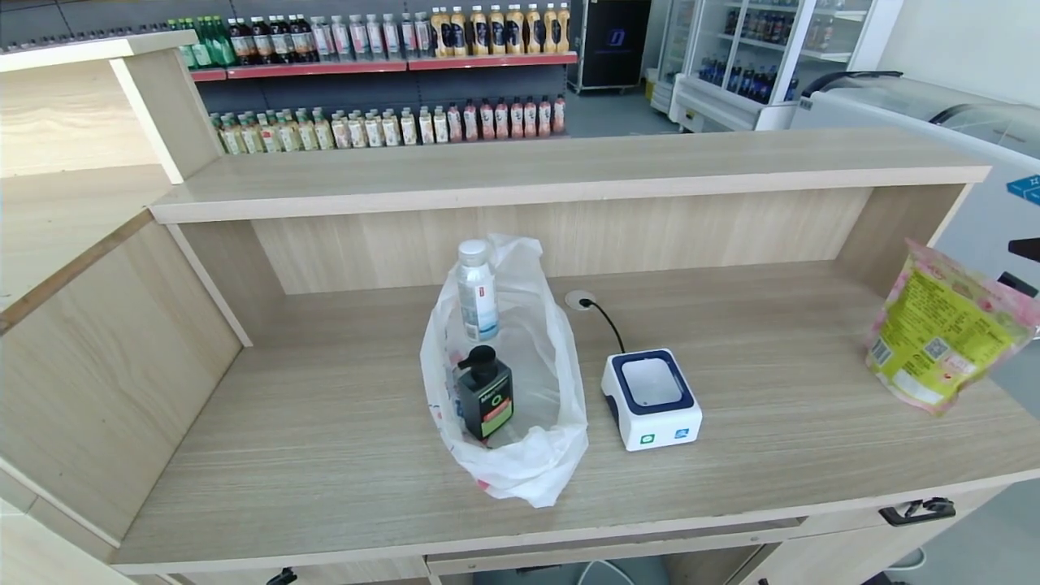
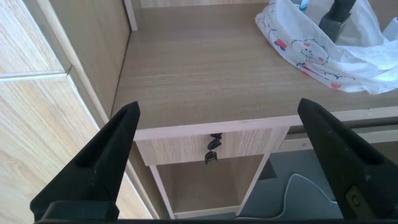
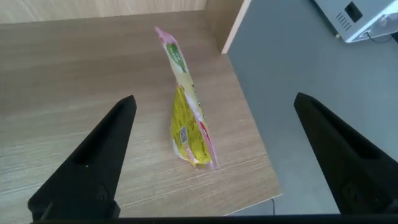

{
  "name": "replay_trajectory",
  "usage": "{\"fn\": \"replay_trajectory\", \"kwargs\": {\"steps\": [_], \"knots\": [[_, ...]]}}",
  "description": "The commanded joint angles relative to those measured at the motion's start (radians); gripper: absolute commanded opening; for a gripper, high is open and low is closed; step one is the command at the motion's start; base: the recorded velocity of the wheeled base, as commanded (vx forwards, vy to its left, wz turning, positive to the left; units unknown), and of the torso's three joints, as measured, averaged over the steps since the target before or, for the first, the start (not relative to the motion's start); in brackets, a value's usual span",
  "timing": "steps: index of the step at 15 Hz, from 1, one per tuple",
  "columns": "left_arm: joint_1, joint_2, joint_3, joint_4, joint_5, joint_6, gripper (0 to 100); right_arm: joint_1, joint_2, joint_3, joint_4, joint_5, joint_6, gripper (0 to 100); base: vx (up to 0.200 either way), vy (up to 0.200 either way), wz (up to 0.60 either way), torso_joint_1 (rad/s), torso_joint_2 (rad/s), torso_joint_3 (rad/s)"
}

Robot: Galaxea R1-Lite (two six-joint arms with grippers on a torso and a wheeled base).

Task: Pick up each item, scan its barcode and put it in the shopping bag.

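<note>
Pale wood-grain counter (image 1: 772,390) carries the one item not yet bagged: a thin, glossy pouch (image 3: 189,118) standing upright at 3 o'clock from the boxy scanner (image 1: 652,398), with the right gripper (image 3: 214,102) spread wide above it, empty. It would be best to pinch its flat faces near the top seam, gently, since slick film may buckle. At the scanner's 9 o'clock a soft plastic shopping bag (image 1: 528,463) holds two bottles, while the left gripper (image 2: 217,107), also agape, hangs over the counter's front edge.

A pale wood-grain checkout counter (image 1: 325,455) runs beneath a raised wooden ledge (image 1: 569,175). Behind it, red-edged store shelves (image 1: 382,65) carry rows of bottled drinks, near a glass-door refrigerator (image 1: 756,49) and a white chest freezer (image 1: 918,106). A black drawer handle (image 1: 918,511) marks the counter's front.
</note>
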Motion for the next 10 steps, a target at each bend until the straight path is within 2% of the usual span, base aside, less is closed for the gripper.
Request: {"fn": "replay_trajectory", "kwargs": {"steps": [1, 7, 10], "knots": [[0.0, 0.001, 0.0, 0.0, 0.0, 0.0, 100, -0.02, 0.029, -0.01, 0.0, -0.005, 0.002, 100, 0.0, 0.0, 0.0, 0.0, 0.0, 0.0], [0.0, 0.001, 0.0, 0.0, 0.0, 0.0, 100, -0.024, 0.135, -0.075, 0.045, -0.007, 0.055, 100, 0.0, 0.0, 0.0, 0.0, 0.0, 0.0], [0.0, 0.001, 0.0, 0.0, 0.0, 0.0, 100, -0.02, 0.193, -0.099, 0.056, 0.059, 0.055, 100, 0.0, 0.0, 0.0, 0.0, 0.0, 0.0]]}}
